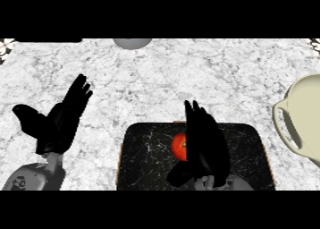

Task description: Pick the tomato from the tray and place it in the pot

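Marble desk (pixel 189 71), near edge: black tray (pixel 149 170) holding tomato (pixel 179 145) at centre, judged light, smooth, bruisable, best cupped round its sides; right robot hand (pixel 205 143) just beside it, fingers outstretched; left robot hand (pixel 57 123) likewise, idle; pot (pixel 314 120) at right edge.

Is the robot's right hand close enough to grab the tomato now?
Probably yes. The right hand is open over the black tray, right beside the tomato. Nothing shows between them, so curling its fingers round the tomato looks possible.
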Available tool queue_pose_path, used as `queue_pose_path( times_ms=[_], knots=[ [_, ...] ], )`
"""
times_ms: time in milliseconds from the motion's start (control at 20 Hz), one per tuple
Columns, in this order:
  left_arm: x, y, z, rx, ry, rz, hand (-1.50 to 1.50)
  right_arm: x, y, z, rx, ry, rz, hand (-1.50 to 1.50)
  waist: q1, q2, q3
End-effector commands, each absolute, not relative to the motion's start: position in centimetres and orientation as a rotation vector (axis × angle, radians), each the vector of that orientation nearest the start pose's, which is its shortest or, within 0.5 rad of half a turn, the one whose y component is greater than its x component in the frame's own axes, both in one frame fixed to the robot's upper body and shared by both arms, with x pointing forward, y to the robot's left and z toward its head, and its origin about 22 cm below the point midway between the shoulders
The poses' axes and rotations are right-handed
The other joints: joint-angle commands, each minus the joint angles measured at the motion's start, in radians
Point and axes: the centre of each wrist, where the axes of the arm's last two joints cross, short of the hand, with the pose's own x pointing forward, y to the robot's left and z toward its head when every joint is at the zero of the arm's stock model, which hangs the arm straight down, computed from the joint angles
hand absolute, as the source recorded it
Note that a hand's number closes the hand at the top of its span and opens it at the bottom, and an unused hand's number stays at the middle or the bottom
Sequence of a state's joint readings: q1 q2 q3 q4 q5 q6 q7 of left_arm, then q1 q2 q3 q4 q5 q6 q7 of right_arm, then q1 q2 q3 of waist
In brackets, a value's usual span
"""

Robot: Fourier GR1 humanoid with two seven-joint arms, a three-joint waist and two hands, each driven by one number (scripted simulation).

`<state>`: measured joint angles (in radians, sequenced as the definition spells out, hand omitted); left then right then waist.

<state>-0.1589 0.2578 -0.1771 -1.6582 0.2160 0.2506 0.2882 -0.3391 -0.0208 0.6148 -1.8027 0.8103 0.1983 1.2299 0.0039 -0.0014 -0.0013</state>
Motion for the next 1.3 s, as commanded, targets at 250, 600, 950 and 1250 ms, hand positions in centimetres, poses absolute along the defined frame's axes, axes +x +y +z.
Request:
queue_pose_path(
  times_ms=[250,600,950,1250],
  knots=[
    [26.5,23.0,6.7,0.018,-1.471,-0.012,0.0,23.7,-5.7,8.9,-0.825,-0.75,0.887,-1.5,0.001,0.001,0.001],
    [26.9,23.9,6.7,0.022,-1.473,-0.012,0.0,24.5,-5.4,7.4,-0.835,-0.651,0.929,-1.5,0.001,0.001,0.0],
    [25.9,21.5,6.3,0.01,-1.455,-0.002,0.0,24.9,-5.4,6.6,-0.82,-0.657,0.91,-1.5,-0.001,0.0,0.001],
    [27.2,24.1,6.2,0.002,-1.462,-0.018,0.0,25.6,-4.7,5.9,-0.798,-0.839,0.937,1.5,-0.002,0.001,0.001]
  ],
)
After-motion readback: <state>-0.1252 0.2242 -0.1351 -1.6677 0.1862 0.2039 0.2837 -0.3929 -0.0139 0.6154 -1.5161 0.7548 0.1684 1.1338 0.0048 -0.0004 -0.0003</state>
